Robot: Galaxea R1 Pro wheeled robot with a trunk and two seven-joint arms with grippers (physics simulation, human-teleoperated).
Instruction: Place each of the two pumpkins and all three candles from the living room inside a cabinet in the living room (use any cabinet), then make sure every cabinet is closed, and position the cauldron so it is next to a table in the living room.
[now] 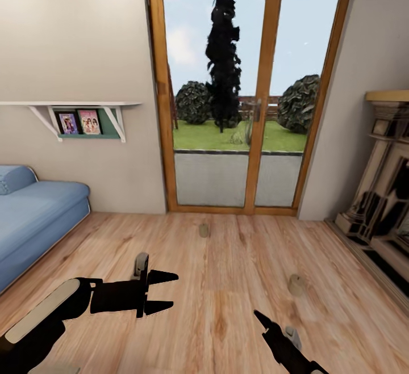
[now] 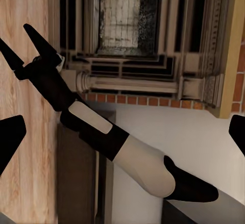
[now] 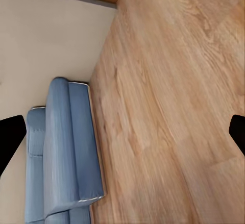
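Two short grey-brown candles stand on the wood floor: one (image 1: 203, 230) close to the glass door, the other (image 1: 296, 285) further right and closer to me. My left gripper (image 1: 173, 290) hovers open and empty over the floor, well left of both candles. My right gripper (image 1: 271, 324) is low, just short of the nearer candle, and also empty. The right wrist view has its fingertips (image 3: 10, 137) wide apart at the frame edges, so it is open. The left wrist view looks across my right arm (image 2: 102, 137). The pumpkins, cabinet and cauldron are out of view.
A blue sofa (image 1: 34, 209) lines the left wall under a white shelf (image 1: 74, 104) holding framed pictures. A wood-framed glass door (image 1: 238, 96) faces me. A dark ornate fireplace (image 1: 380, 192) stands on the right. Bare plank floor (image 1: 227, 272) stretches between them.
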